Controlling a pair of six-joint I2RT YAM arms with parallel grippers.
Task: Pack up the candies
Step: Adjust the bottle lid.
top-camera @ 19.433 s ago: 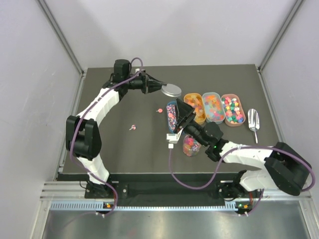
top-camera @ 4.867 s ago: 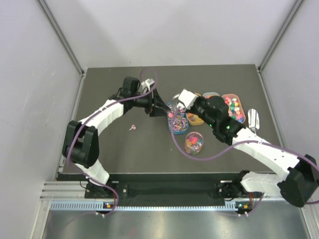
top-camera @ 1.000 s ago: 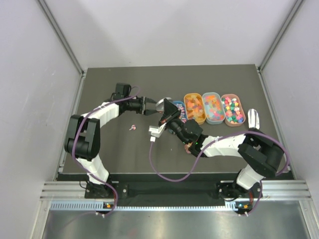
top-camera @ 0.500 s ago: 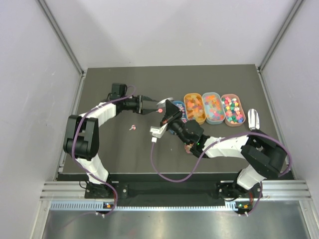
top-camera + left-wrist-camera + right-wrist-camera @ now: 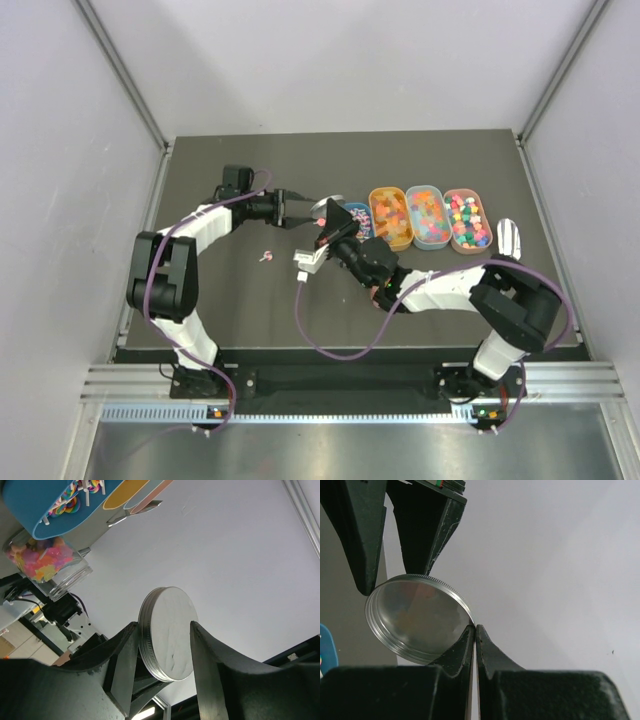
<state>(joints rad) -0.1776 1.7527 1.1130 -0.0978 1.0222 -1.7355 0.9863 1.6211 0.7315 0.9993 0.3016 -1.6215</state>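
Dark table (image 5: 250, 300), pale walls (image 5: 350, 60); perhaps stray candy (image 5: 265, 257).

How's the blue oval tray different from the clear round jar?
The blue oval tray is opaque, while the clear round jar is see-through. The tray holds swirled sweets on white sticks, and the jar holds pink and yellow gummies. Both are lidless and hold candy.

Spotting tiny bright candies (image 5: 428, 215) heaped in oval trays (image 5: 426, 187) toward the table's (image 5: 250, 300) far right edge: orange, pink, mixed colours. Also one pink stray (image 5: 266, 257) lying alone, left of centre.
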